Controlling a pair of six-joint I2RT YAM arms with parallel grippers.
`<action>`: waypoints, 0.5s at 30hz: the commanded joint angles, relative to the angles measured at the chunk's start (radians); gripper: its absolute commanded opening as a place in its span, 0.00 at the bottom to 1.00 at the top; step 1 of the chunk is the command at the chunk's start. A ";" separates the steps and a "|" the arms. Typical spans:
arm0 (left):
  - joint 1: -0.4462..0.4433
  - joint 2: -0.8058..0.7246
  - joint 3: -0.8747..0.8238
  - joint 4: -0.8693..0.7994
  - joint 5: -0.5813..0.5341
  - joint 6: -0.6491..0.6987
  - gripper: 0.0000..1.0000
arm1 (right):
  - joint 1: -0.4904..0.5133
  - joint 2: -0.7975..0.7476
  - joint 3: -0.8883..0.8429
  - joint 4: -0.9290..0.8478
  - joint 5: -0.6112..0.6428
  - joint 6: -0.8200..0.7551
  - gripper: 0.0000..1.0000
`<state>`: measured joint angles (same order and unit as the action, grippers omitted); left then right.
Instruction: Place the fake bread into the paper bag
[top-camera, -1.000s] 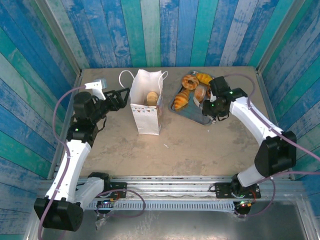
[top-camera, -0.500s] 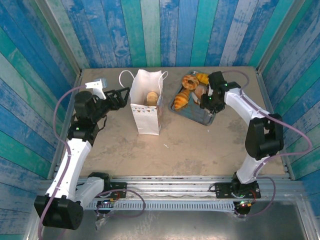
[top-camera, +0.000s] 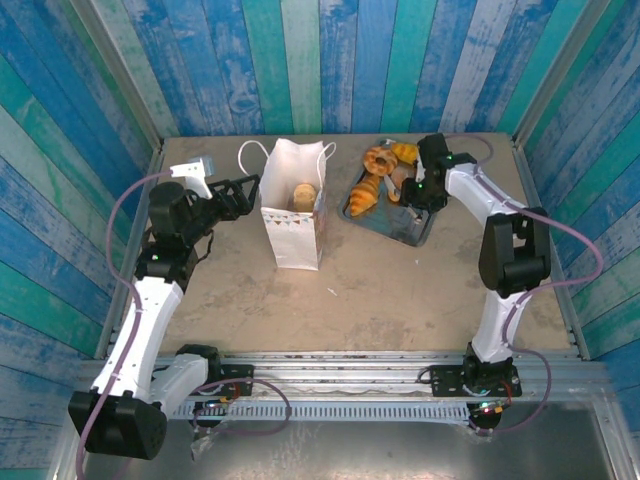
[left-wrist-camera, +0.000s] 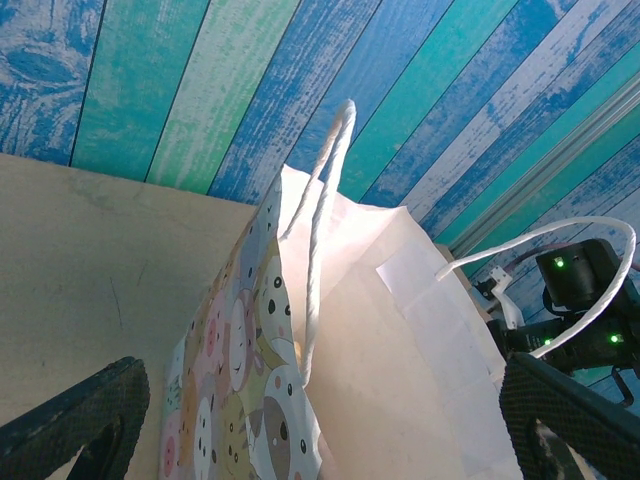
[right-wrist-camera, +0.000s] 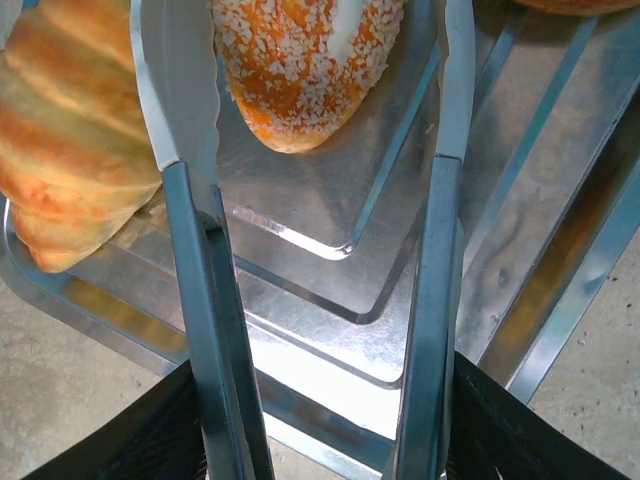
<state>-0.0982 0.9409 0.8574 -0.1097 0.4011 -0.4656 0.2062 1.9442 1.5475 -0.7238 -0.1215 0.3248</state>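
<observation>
I can read no text, brand, number or sign on any of my feeds. The paper bag (left-wrist-camera: 250, 380) carries only a print of cartoon animal faces and a band of pennants without lettering, and the white patch (left-wrist-camera: 420, 275) on its inner wall looks blank.

White arm links (top-camera: 138, 322), black joints (top-camera: 512, 256), lilac cables (top-camera: 111, 228).

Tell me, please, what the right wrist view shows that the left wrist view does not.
Right wrist view: metal tongs with blades on either side of a sugared bun, a croissant beside it, on the grey tray. Left wrist view: the paper bag with its cord handle, against the blue plank wall. Shared: the tan table.
</observation>
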 joint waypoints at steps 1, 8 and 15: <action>-0.001 0.010 0.009 -0.016 -0.007 0.008 0.94 | -0.020 0.012 0.028 0.002 -0.034 -0.021 0.56; -0.001 0.001 0.017 -0.031 -0.020 0.003 0.94 | -0.021 -0.047 -0.010 0.003 -0.037 -0.029 0.46; -0.002 -0.006 0.033 -0.083 -0.015 0.016 0.94 | -0.021 -0.145 -0.084 0.000 -0.046 -0.033 0.42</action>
<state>-0.0982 0.9432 0.8574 -0.1577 0.3943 -0.4660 0.1902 1.8717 1.4853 -0.7166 -0.1555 0.3016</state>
